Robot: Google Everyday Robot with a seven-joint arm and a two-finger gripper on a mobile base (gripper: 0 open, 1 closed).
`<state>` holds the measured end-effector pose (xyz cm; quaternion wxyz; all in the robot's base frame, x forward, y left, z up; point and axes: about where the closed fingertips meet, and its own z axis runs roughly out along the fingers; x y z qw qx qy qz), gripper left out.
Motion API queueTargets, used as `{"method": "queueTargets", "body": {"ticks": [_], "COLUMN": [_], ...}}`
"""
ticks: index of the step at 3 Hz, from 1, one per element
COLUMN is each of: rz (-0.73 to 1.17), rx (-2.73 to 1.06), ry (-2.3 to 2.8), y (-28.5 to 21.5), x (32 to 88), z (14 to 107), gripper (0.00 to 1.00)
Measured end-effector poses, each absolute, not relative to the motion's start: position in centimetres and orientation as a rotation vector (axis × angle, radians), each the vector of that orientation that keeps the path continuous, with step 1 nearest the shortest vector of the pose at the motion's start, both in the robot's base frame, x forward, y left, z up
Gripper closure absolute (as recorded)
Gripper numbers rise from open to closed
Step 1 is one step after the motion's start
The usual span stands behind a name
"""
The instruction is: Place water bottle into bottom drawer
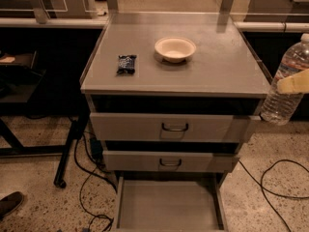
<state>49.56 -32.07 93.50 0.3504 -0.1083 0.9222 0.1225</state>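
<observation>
- Clear plastic water bottle (pixel 281 105) hangs clamped in my claw (pixel 291 83), above and right of the bottom drawer (pixel 169 208).
- That drawer stands pulled open; lowering the bottle in and letting go remain.

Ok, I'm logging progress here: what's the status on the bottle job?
Gripper at right edge, shut on bottle. Bottle in the air beside the cabinet, not yet over bottom drawer. Drawer open, floor bare, nothing in the way.
</observation>
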Motion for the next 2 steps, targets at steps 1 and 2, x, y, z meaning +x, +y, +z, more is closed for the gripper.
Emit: {"method": "queueTargets", "body": {"ticks": [1, 2], "rz": [0.319, 0.354], "rx": [-0.283, -0.334], "ry": [2.391, 2.534], "y": [-32.0, -30.8], "x": [49.5, 44.8], "z": [93.4, 88.4], "gripper": [1.0, 1.0]}}
